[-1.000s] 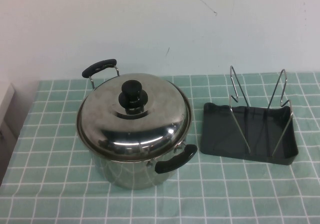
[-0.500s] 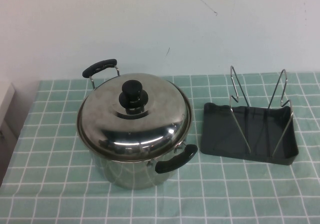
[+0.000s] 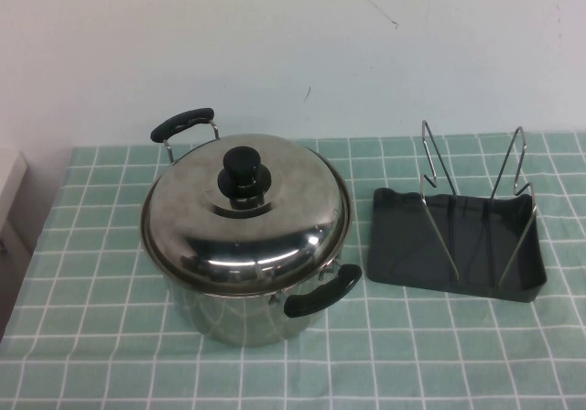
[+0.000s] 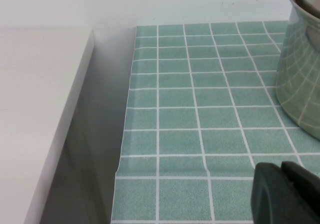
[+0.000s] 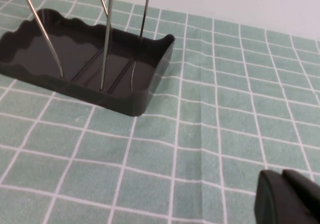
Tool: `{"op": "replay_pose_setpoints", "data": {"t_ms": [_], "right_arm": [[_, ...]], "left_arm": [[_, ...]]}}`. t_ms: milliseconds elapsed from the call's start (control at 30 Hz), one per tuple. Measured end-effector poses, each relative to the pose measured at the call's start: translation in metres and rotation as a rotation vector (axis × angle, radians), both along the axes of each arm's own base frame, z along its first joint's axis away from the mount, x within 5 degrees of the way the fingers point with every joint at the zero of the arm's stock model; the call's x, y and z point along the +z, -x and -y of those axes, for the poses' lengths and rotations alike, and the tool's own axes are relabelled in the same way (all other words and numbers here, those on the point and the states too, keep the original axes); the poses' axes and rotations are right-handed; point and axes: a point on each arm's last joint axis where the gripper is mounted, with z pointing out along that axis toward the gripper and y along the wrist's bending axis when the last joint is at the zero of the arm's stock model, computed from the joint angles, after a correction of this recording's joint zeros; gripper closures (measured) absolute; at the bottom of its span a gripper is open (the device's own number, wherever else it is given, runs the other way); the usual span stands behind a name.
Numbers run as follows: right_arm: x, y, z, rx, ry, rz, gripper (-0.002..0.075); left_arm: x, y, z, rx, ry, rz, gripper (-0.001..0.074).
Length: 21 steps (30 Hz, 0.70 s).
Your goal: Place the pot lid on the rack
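The shiny domed pot lid [image 3: 245, 218] with a black knob [image 3: 242, 171] sits closed on the steel pot [image 3: 240, 314] at the table's left. To its right stands the rack [image 3: 453, 241], a black tray with two upright wire loops; it also shows in the right wrist view [image 5: 85, 64]. Neither arm appears in the high view. My left gripper [image 4: 281, 170] is shut and empty, hovering over the cloth beside the pot's wall [image 4: 302, 69]. My right gripper [image 5: 282, 178] is shut and empty, over the cloth apart from the rack.
A green checked cloth [image 3: 101, 273] covers the table, backed by a white wall [image 3: 293, 44]. The cloth's left edge drops beside a white surface [image 4: 35, 109].
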Motion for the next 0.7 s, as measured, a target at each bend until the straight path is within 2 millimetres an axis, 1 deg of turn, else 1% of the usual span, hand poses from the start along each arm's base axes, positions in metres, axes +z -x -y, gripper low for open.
{"op": "replay_pose_setpoints", "data": {"t_ms": [400, 500, 600, 700], "right_arm": [[0.000, 0.000, 0.000, 0.000, 0.000, 0.000, 0.0729], [0.000, 0.000, 0.001, -0.003, 0.037, 0.005, 0.0729], [0.004, -0.001, 0.002, -0.005, 0.059, 0.047, 0.0729], [0.016, -0.004, 0.002, -0.008, 0.068, 0.182, 0.0729]], "left_arm": [[0.000, 0.000, 0.000, 0.001, -0.010, 0.001, 0.0738], [0.000, 0.000, -0.001, 0.002, -0.040, 0.003, 0.0738], [0.001, -0.001, -0.001, 0.004, -0.041, 0.026, 0.0738], [0.007, -0.003, -0.001, 0.009, -0.025, 0.100, 0.0738]]}}
